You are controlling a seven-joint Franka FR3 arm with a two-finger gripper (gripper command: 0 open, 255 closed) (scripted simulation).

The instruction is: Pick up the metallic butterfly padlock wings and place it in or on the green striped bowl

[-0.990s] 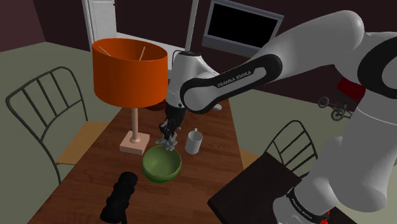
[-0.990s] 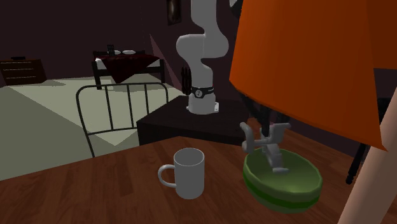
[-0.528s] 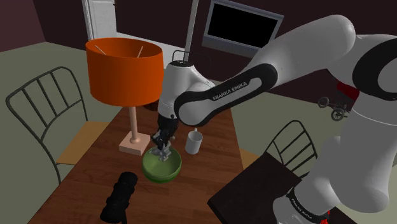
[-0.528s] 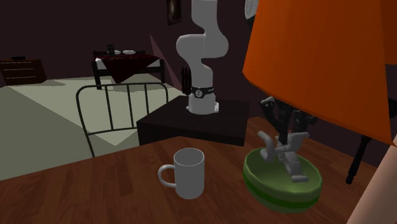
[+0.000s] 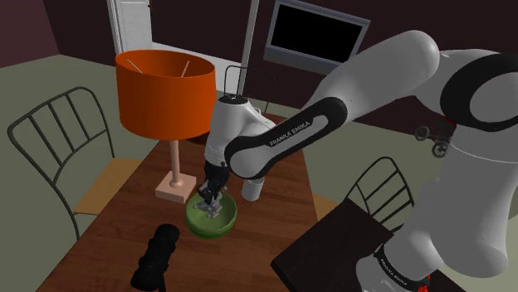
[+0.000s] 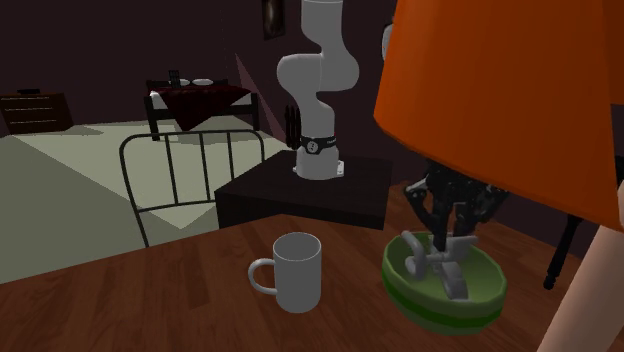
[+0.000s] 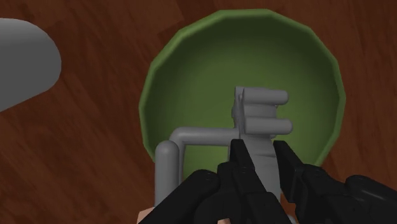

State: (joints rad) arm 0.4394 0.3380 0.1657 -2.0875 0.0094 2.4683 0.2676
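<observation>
The fingers (image 7: 243, 167) are clamped on the grey butterfly padlock (image 7: 257, 114), holding it low inside the green bowl (image 7: 191, 70) midway between the long edges of the wooden table (image 7: 95, 146), likely so that letting go barely drops it.

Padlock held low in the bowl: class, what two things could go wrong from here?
1. The shackle of the padlock reaches over the rim of the bowl; released so, it may tip out onto the table.
2. The lamp shade stands close beside the arm; a careless retreat might knock it.
</observation>
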